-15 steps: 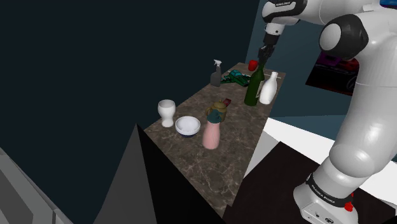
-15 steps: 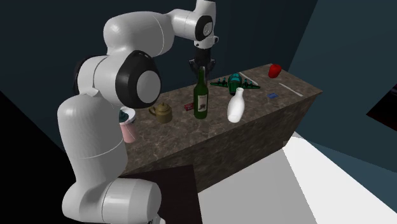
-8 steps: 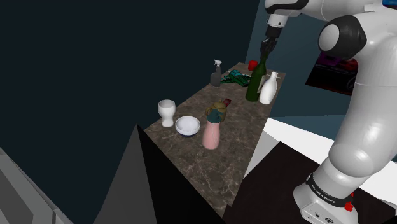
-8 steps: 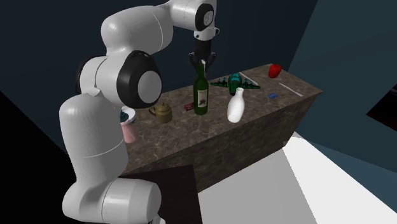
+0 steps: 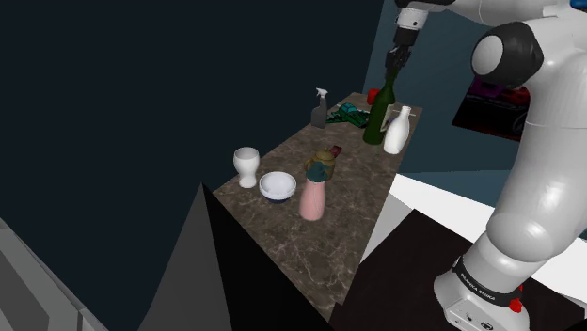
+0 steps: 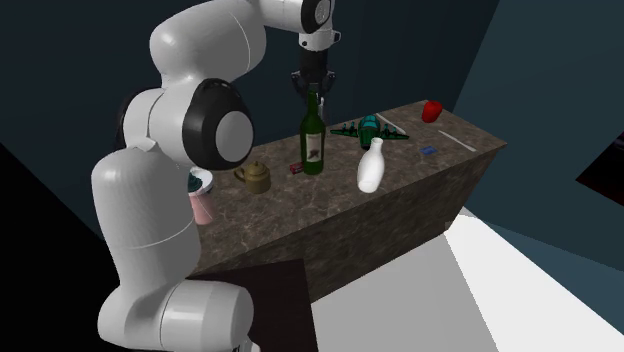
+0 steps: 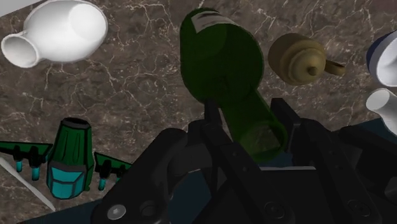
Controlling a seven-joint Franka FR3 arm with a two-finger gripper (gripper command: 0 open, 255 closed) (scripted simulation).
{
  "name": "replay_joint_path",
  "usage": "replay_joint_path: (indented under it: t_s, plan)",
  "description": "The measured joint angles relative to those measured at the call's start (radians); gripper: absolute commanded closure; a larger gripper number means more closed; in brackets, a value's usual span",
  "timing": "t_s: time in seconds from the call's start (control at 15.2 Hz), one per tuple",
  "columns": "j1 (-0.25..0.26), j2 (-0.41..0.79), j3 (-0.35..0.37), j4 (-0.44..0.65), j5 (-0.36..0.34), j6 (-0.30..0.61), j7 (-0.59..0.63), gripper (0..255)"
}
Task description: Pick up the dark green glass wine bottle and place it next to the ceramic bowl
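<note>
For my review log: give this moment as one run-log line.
phase: grasp held | end effector: shut on wine bottle neck | bottle: upright, beside white bottle | bowl: far from bottle | placement: not done

The white arm [image 5: 527, 141] arches high, its claw [image 6: 312, 90] pointing straight down, fingers [image 7: 215, 137] clamped inward.

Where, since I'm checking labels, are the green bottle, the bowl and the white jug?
green bottle [image 5: 376, 127]: shoulder view, on its body.
bowl [image 5: 277, 195]: shoulder view, on its outer wall.
white jug [image 5: 397, 134]: shoulder view, on its belly.
</note>
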Motion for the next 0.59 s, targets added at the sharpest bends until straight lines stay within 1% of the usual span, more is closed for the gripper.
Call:
replay_joint_path:
  t_s: [0.13,0.4,0.53,0.59]
  plan:
    - [0.047,-0.059,0.009,-0.083,-0.028,0.033,0.042,255]
    - [0.13,-0.171,0.04,-0.217,-0.082,0.073,0.141,255]
    - [0.161,-0.21,0.058,-0.258,-0.101,0.08,0.188,255]
    - [0.179,-0.24,0.069,-0.296,-0.114,0.092,0.215,255]
